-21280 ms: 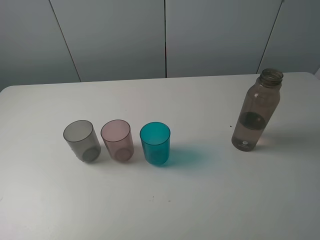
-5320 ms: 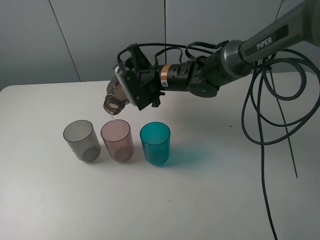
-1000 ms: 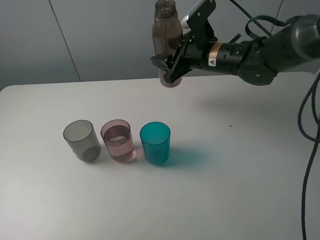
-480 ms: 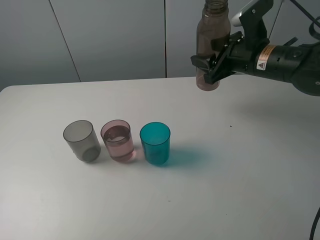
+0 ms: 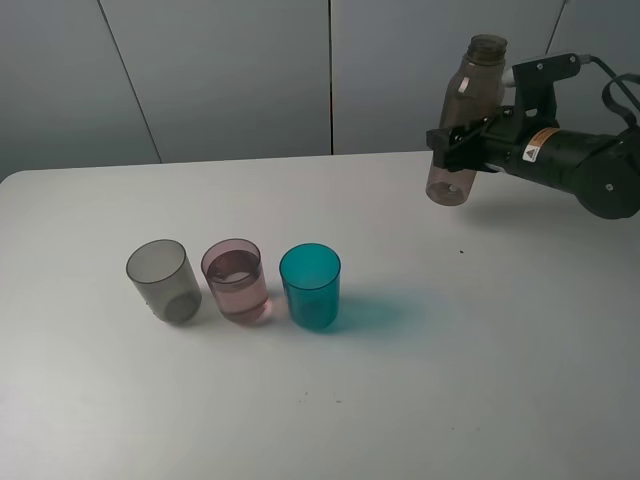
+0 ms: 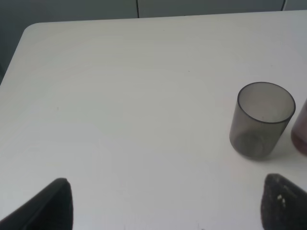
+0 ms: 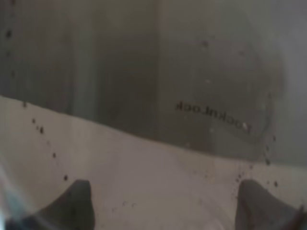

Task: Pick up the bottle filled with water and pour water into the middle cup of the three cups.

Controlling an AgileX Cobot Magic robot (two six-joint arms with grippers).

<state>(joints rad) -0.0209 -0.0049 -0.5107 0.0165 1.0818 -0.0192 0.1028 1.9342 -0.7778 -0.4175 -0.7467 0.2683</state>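
My right gripper (image 5: 462,140) is shut on the smoky brown-pink bottle (image 5: 462,115), holding it nearly upright in the air above the table's back right. The bottle fills the right wrist view (image 7: 153,96) between the dark fingertips (image 7: 72,203). The three cups stand in a row at the front left: the smoky grey cup (image 5: 160,280), the pale pink middle cup (image 5: 236,281) with water in it, and the teal cup (image 5: 311,287). My left gripper (image 6: 165,206) is open and empty, low over the table near the grey cup (image 6: 263,120).
The white table (image 5: 450,360) has its back edge against grey wall panels. The right arm and its cable (image 5: 590,170) hang over the back right corner.
My right gripper has carried the bottle to the right and lower, away from the cups. The pink cup holds water that it did not hold at first.
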